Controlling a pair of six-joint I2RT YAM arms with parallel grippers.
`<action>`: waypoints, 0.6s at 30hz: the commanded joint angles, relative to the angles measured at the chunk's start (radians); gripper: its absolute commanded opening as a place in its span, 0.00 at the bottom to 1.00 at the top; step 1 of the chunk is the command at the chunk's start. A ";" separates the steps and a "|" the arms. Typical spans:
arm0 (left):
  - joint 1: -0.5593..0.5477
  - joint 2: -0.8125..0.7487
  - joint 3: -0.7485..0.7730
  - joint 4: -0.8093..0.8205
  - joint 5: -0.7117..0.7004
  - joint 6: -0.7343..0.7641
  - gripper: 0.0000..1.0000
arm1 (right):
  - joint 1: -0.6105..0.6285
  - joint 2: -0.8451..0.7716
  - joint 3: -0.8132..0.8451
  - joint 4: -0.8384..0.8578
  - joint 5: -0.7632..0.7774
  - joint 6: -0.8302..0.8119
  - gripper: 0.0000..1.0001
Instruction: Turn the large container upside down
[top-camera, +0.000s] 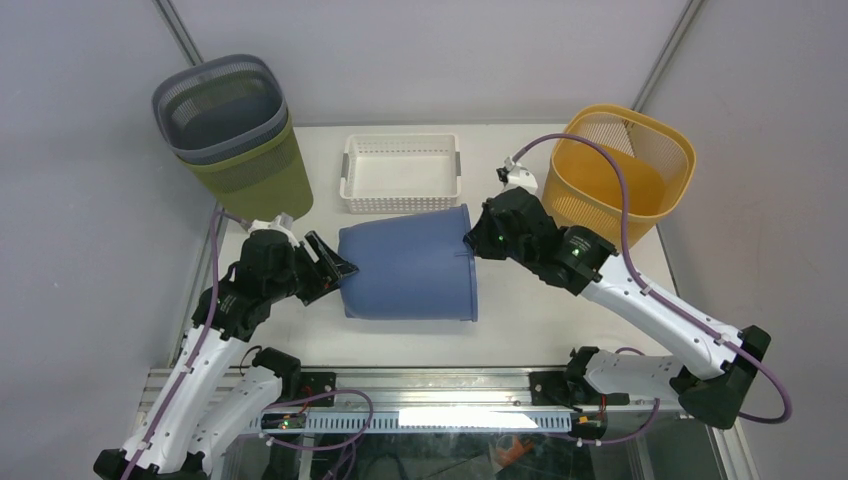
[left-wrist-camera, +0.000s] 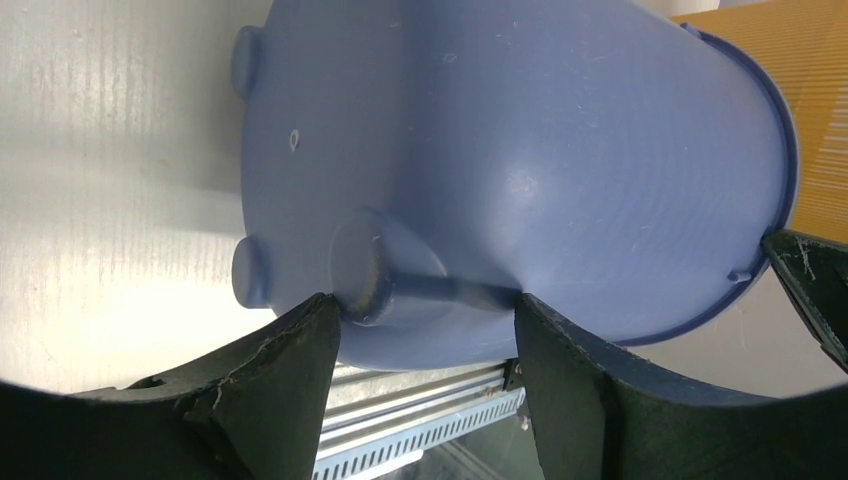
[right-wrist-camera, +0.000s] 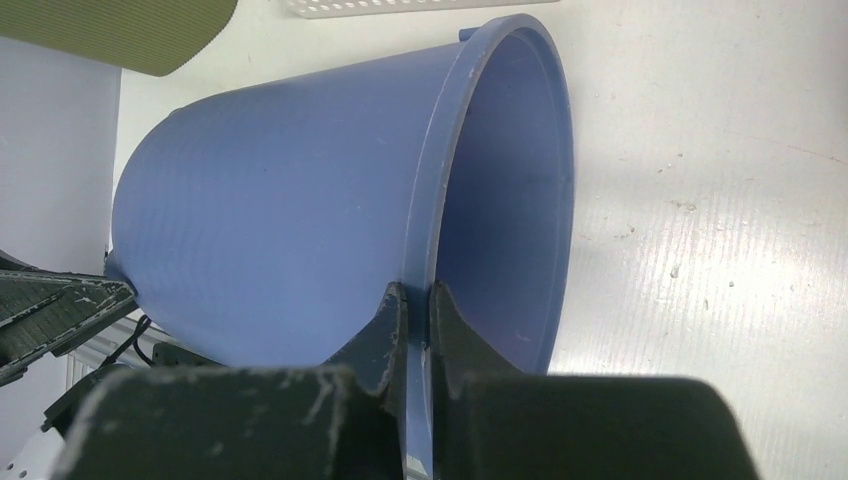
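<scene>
The large container (top-camera: 405, 268) is a blue bucket lying on its side in the middle of the table, mouth to the right and base to the left. My right gripper (top-camera: 472, 240) is shut on its rim (right-wrist-camera: 450, 150) at the far side, one finger outside the wall and one inside; the right wrist view shows the right gripper (right-wrist-camera: 418, 290) pinching that thin edge. My left gripper (top-camera: 340, 270) is at the base. In the left wrist view the left gripper (left-wrist-camera: 425, 300) straddles the base edge, one fingertip against a round foot (left-wrist-camera: 365, 265), the other against the side wall.
An olive bin with a grey bin nested in it (top-camera: 235, 130) stands at the back left. A white slotted basket (top-camera: 400, 172) sits behind the bucket, and an orange basket (top-camera: 620, 165) at the back right. A metal rail (top-camera: 430, 385) runs along the near table edge.
</scene>
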 joint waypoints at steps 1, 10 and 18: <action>0.008 0.002 -0.027 0.107 0.004 -0.014 0.64 | 0.002 0.008 -0.043 -0.053 -0.003 -0.001 0.00; 0.011 0.003 -0.028 0.084 -0.108 -0.014 0.62 | -0.013 0.004 -0.072 -0.052 -0.006 -0.015 0.00; 0.011 -0.001 0.015 0.045 -0.199 0.002 0.60 | -0.020 0.004 -0.075 -0.044 -0.014 -0.025 0.00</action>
